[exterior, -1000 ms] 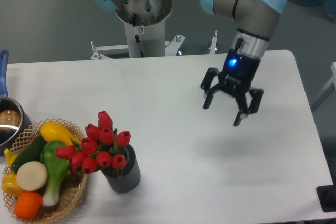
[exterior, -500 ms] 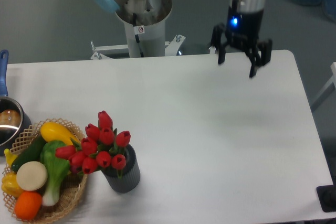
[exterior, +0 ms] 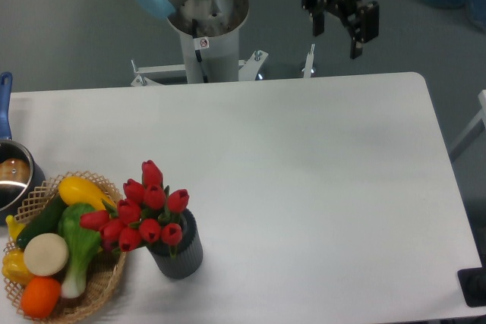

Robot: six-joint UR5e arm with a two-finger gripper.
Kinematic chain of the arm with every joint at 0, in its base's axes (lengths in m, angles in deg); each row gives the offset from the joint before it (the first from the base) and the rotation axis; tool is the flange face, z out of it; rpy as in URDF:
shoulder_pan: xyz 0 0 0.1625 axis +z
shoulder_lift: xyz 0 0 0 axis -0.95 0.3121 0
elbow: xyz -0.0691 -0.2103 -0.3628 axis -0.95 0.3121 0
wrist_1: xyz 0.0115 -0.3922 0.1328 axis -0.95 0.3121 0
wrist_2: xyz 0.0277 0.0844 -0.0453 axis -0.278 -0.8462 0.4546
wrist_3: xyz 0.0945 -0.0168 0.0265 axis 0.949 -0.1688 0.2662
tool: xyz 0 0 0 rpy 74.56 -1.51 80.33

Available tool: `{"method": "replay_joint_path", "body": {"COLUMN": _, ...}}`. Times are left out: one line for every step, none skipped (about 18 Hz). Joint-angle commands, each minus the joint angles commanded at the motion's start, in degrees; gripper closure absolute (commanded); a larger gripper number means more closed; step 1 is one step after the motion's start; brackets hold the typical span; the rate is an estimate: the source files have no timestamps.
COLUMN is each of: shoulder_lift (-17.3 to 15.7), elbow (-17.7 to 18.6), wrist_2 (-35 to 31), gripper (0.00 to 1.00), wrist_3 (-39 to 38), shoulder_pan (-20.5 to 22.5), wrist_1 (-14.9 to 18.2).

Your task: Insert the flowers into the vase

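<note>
The flowers [exterior: 144, 214] stand in the vase [exterior: 179, 247], far below and to the left of the gripper [exterior: 339, 29] in the picture, near the table's front left corner. The stems are down inside the round mouth and cannot be seen; the red buds fan out above the rim. The bunch's long axis runs from the mouth up and leftward, so the heads lean away from the gripper and toward the wicker basket [exterior: 105, 282] of toy vegetables just beside the vase. The tallest bud points nearly straight up, while the lower ones spill over the basket's edge.

The insertion looks done, so the risks from here are small. The bunch sits off-centre, its weight carried on the basket side; if the stems are seated shallowly, a knock to the table [exterior: 304, 187] could tip the flowers out over the rim, or rock the vase against the basket. How deep the stems reach cannot be told.

The gripper hangs well apart from all this, high above the table's far edge, its fingers spread and holding nothing. A steel pot [exterior: 11, 176] sits at the left edge, beyond the basket.
</note>
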Motion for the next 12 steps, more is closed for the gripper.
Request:
{"method": "replay_joint_path", "body": {"shoulder_lift": 0.0, "elbow": 0.09, "wrist_2": 0.09, "gripper": 0.0, "wrist_3": -0.09, "shoulder_pan": 0.0, "wrist_1": 0.0}}
{"method": "replay_joint_path", "body": {"shoulder_lift": 0.0, "elbow": 0.09, "wrist_2": 0.09, "gripper": 0.0, "wrist_3": -0.09, "shoulder_pan": -0.09, "wrist_1": -0.17}}
{"method": "replay_joint_path", "body": {"shoulder_lift": 0.0, "elbow": 0.09, "wrist_2": 0.09, "gripper": 0.0, "wrist_3": -0.09, "shoulder_pan": -0.09, "wrist_1": -0.18}}
{"method": "replay_joint_path", "body": {"shoulder_lift": 0.0, "elbow": 0.09, "wrist_2": 0.17, "gripper": 0.0, "wrist_3": -0.09, "shoulder_pan": -0.09, "wrist_1": -0.18}}
{"method": "replay_joint_path", "body": {"shoulder_lift": 0.09, "elbow": 0.09, "wrist_2": 0.17, "gripper": 0.0, "wrist_3": -0.09, "shoulder_pan": -0.09, "wrist_1": -0.26}}
{"method": "replay_joint_path", "body": {"shoulder_lift": 0.09, "elbow": 0.09, "wrist_2": 0.26, "gripper": 0.0, "wrist_3": -0.09, "shoulder_pan": -0.09, "wrist_1": -0.26}}
{"method": "replay_joint_path", "body": {"shoulder_lift": 0.09, "elbow": 0.09, "wrist_2": 0.35, "gripper": 0.0, "wrist_3": -0.09, "shoulder_pan": -0.09, "wrist_1": -0.26}}
{"method": "replay_joint_path", "body": {"shoulder_lift": 0.09, "elbow": 0.09, "wrist_2": 0.35, "gripper": 0.0, "wrist_3": -0.09, "shoulder_pan": -0.09, "wrist_1": -0.26}}
{"method": "replay_joint_path", "body": {"shoulder_lift": 0.17, "elbow": 0.09, "wrist_2": 0.52, "gripper": 0.0, "wrist_3": -0.09, "shoulder_pan": -0.09, "wrist_1": -0.35}}
{"method": "replay_joint_path", "body": {"shoulder_lift": 0.18, "elbow": 0.09, "wrist_2": 0.53, "gripper": 0.0, "wrist_3": -0.09, "shoulder_pan": -0.09, "wrist_1": -0.26}}
{"method": "replay_joint_path", "body": {"shoulder_lift": 0.18, "elbow": 0.09, "wrist_2": 0.53, "gripper": 0.0, "wrist_3": -0.09, "shoulder_pan": -0.09, "wrist_1": -0.26}}
{"method": "replay_joint_path", "body": {"shoulder_lift": 0.18, "elbow": 0.09, "wrist_2": 0.53, "gripper": 0.0, "wrist_3": -0.09, "shoulder_pan": -0.09, "wrist_1": -0.26}}
